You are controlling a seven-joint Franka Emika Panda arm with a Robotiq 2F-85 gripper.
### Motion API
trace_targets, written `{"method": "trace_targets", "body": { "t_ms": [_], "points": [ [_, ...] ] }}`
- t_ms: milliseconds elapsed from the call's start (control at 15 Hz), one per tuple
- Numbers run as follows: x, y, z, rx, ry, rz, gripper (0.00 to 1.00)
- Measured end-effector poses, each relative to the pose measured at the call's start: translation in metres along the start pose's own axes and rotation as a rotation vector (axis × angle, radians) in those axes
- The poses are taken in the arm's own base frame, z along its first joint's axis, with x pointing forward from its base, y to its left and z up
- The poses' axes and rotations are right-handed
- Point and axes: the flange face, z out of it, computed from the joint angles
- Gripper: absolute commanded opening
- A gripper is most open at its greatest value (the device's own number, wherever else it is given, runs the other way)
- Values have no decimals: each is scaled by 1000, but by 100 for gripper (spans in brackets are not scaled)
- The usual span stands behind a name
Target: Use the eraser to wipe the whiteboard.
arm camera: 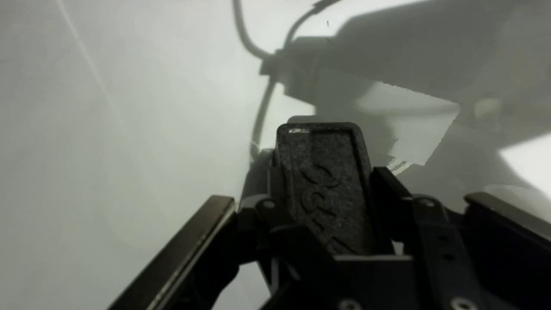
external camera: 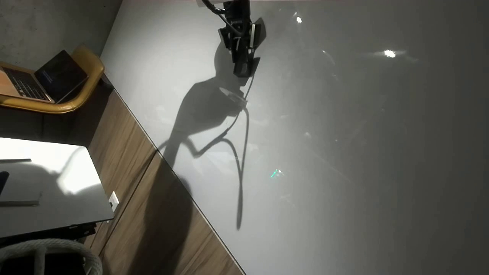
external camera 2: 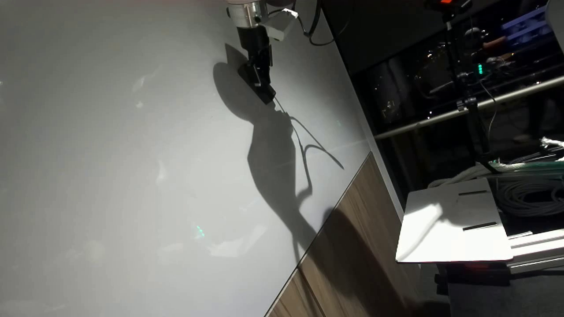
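One pincer (arm camera: 329,189), black, stood with its jaws clamped across the long sides of the eraser (arm camera: 323,155). Wrist view alone showed the letter-like marks on that eraser's face. One laptop (external camera: 63,74), lid raised on a yellow chair (external camera: 91,65), appeared only in an exterior view, as did one metal rail (external camera 2: 515,93). Position: the eraser, a black oblong block, sat lengthwise between the jaws, one end projecting past them; in both exterior views it lay close over the whiteboard (external camera: 363,133), contact impossible to tell. One large shadow (external camera 2: 273,163) fell on the glossy panel just beside. Edges: wood panelling (external camera: 122,141) bordered the whiteboard along a straight diagonal, well apart from the eraser. Room: a broad pale-grey stretch of whiteboard, with bright glints (external camera: 389,53), reached from the pincer to the picture's right side in an exterior view. Outermost: one white desk (external camera: 76,206), beyond the panelling.
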Motion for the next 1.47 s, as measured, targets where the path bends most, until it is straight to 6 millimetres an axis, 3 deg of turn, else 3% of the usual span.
{"method": "trace_targets", "body": {
  "t_ms": [200, 400, 667, 933, 1467],
  "points": [
    [-3, 0, 1, 4, -6, 3, 28],
    [-25, -12, 17, 8, -89, -15, 28],
    [-78, -38, 25, 57, -274, -43, 28],
    [-139, -53, 27, 114, -454, -52, 28],
    [-250, -83, 73, 208, -722, -63, 28]
  ]
}}
